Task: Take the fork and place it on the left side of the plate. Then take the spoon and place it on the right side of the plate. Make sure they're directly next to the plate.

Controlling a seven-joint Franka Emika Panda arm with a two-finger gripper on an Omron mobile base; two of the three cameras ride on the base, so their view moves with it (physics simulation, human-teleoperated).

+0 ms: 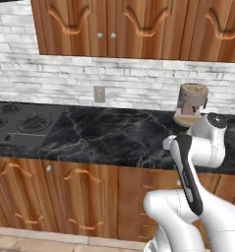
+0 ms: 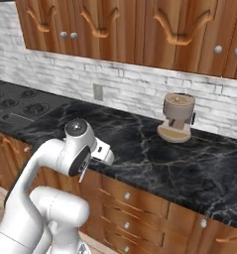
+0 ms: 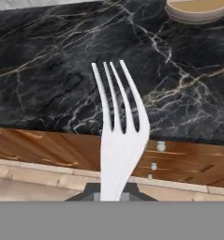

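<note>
The black marble counter (image 1: 114, 133) runs left to right under wooden wall cabinets (image 2: 140, 30) and a white brick wall (image 1: 138, 78). Most of its surface lies bare, with wide open room between the stove burners (image 1: 20, 120) at the far left and the brown coffee machine (image 2: 177, 118) standing at the back near the wall. The counter's near edge drops to wooden drawers (image 2: 140, 208) with small round knobs.

The fork (image 3: 118, 136) is up off the counter, pinched at its handle by the fingers (image 3: 132, 191), which press together on it. In the hand view its prongs point up and away over the counter's near edge, with the marble behind them and the drawer fronts below. The round base of the coffee machine sits at the far right of that view, well apart from the prongs.

In the right base view the gripper (image 2: 106, 155) hangs just in front of the counter's near edge; the fork there is probably the thin sliver (image 2: 82, 174) below the wrist, too small to be sure.
</note>
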